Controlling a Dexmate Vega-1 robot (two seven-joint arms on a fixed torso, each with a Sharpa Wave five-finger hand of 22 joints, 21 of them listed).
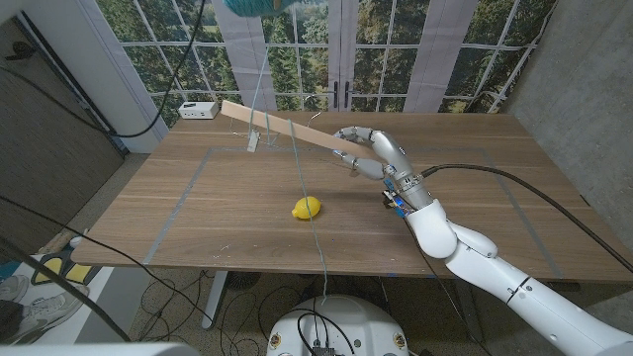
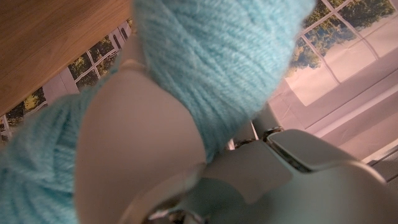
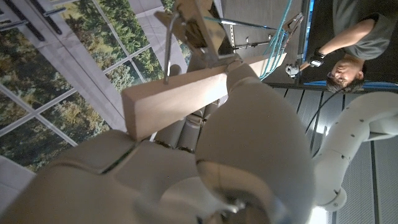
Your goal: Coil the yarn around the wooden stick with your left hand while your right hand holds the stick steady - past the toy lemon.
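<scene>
My right hand grips the right end of a long wooden stick, held above the table and slanting toward the back left. In the right wrist view the same hand wraps the stick. A turquoise yarn ball hangs high above the stick. My left hand holds that ball. Thin yarn strands drop from the ball to the stick, and one strand runs down past the toy lemon to the table's front edge. The yellow lemon lies on the table below the stick.
A white box sits at the table's back left corner. A small pale piece hangs under the stick. Black cables cross the left side and trail from my right arm. A person shows in the right wrist view.
</scene>
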